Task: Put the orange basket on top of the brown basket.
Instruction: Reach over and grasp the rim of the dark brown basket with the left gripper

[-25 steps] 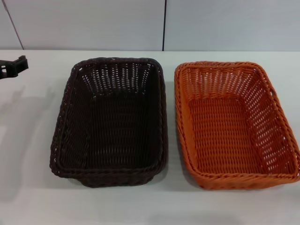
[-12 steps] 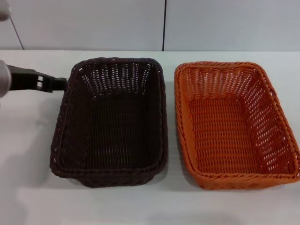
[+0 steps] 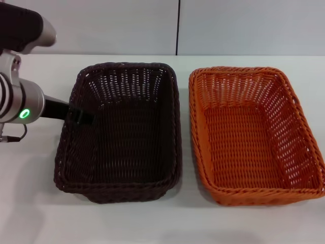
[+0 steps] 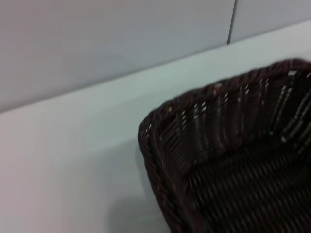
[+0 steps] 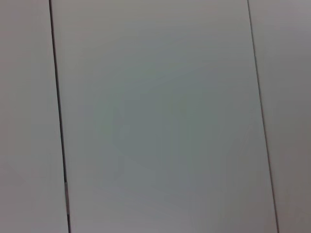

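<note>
Head view, left to right. The left arm is reaching in from the left edge, a green indicator ring glowing on its silver wrist, and its dark left end effector (image 3: 81, 116) is hanging over the left rim of the rectangular dark chocolate-brown woven basket (image 3: 122, 162). Whether its fingers are spread or closed cannot be told: the dark fingers merge with the dark weave behind them. Contact with the rim cannot be confirmed either.

The brown basket is sitting empty on the white table (image 3: 35, 203), with its long sides running away from the robot. Just beside it, to the right, the rectangular bright orange woven basket (image 3: 254, 152) is also sitting empty on the table, parallel to the first; a narrow strip of table is showing between the 2 braided rims. A pale panelled wall is standing behind the table.

The left wrist view is showing 1 far corner of the brown basket (image 4: 233, 160) and bare table beside it. The right wrist view is showing only wall panels, so the right end effector is out of sight in all 3 views and the right arm appears parked.

Step in hand, as a judgement: the task is at its approach stage, and the stacking is not yet begun. The left arm is hovering at the brown basket, not at the orange one. The next move calls for a grip on the orange basket's rim, a lift clear of both rims, then a level lowering onto the brown basket.
</note>
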### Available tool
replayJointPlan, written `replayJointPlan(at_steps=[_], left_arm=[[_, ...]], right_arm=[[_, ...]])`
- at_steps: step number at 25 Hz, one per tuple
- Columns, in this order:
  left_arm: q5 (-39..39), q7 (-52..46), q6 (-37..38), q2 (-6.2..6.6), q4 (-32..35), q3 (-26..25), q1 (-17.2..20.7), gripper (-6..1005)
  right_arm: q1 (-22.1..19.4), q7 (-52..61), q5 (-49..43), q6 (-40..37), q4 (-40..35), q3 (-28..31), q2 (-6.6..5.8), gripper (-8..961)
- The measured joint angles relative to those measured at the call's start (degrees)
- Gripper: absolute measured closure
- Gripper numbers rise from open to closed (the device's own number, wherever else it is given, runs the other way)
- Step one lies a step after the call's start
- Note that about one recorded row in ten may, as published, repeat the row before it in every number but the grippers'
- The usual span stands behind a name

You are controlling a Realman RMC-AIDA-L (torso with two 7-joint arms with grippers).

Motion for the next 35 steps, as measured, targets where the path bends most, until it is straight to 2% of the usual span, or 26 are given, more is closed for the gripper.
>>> replayJointPlan(at_steps=[10,18,30,35], left_arm=[[1.5,-0.3,1.0,-0.03,4.3,0.2,-1.6,280],[1.8,-0.3,2.3,-0.03,10.3,0.2,-3.9,292],[4.4,0.2,2.5,0.09,11.1,0.7,-4.6,310],[4.4,1.3,2.4,0.04,11.1,1.1,-4.7,518]], right_arm=[[-0.3,0.0,-0.3,0.0,0.7,-0.2,0.0,202],[-0.4,0.0,-0.3,0.0,0.7,-0.9,0.06,205],[-0.4,0.0,-0.4,0.1,0.7,-0.8,0.04,210],[-0.4,0.0,-0.4,0.2,0.8,-0.8,0.01,213]])
